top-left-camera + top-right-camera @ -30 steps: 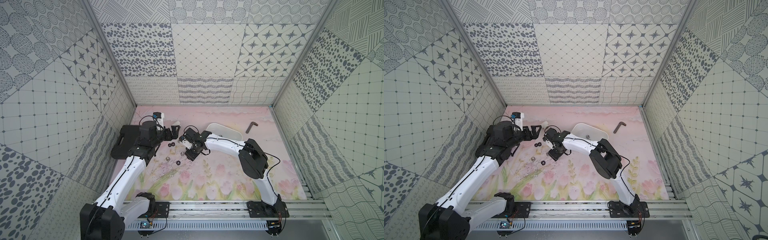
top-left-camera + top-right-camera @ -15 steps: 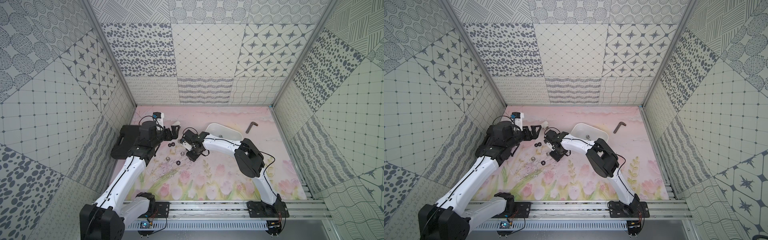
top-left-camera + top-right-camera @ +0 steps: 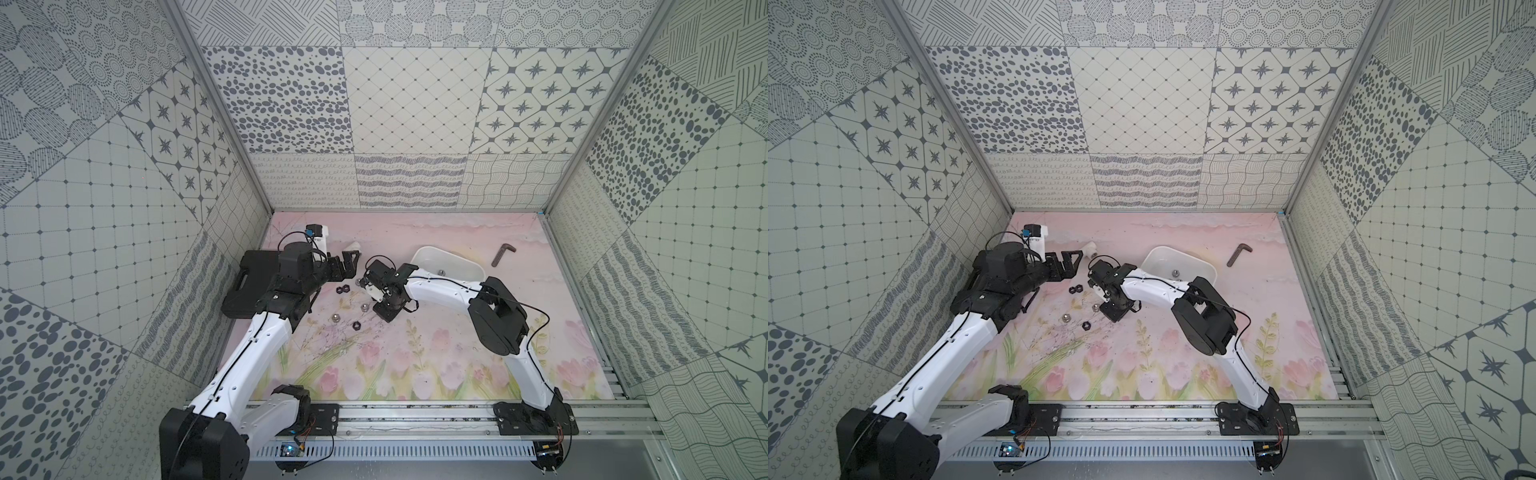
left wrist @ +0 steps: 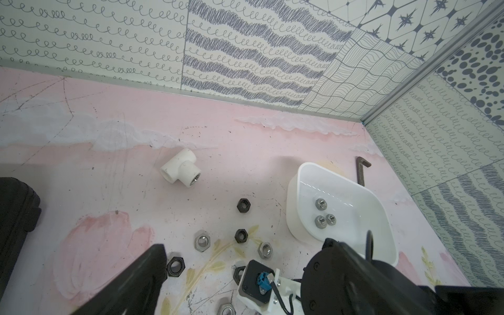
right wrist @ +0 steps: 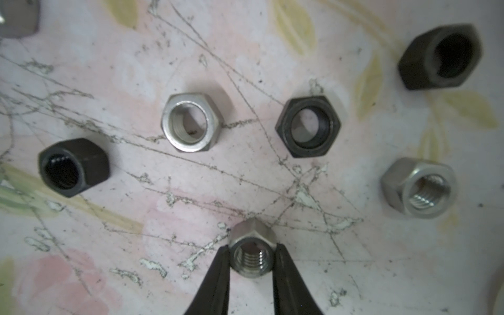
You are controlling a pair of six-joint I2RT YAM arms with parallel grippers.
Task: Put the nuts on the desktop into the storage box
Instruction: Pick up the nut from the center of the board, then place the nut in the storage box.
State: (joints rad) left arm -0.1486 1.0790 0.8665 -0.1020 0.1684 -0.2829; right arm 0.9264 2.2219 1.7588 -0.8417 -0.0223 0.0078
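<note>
A small silver hex nut is pinched between the two black fingers of the right gripper, which is clamped on its flats with the threaded hole facing the wrist camera. The nut is low against the scratched pink desktop, and I can't tell whether it has left the surface. Just beyond the fingertips lie more loose nuts, two silver and three black in an arc, none touching another. In both top views the white storage box stands just behind the right arm's wrist, toward the back wall. The left wrist view shows three silver nuts on its floor. A dark L-shaped hex key lies past the box, apart from it. On the other side of the cluster, the left gripper hangs with its jaws apart and nothing between them, near a white T-shaped pipe fitting. A flat black case lies under the left arm by the side wall.
</note>
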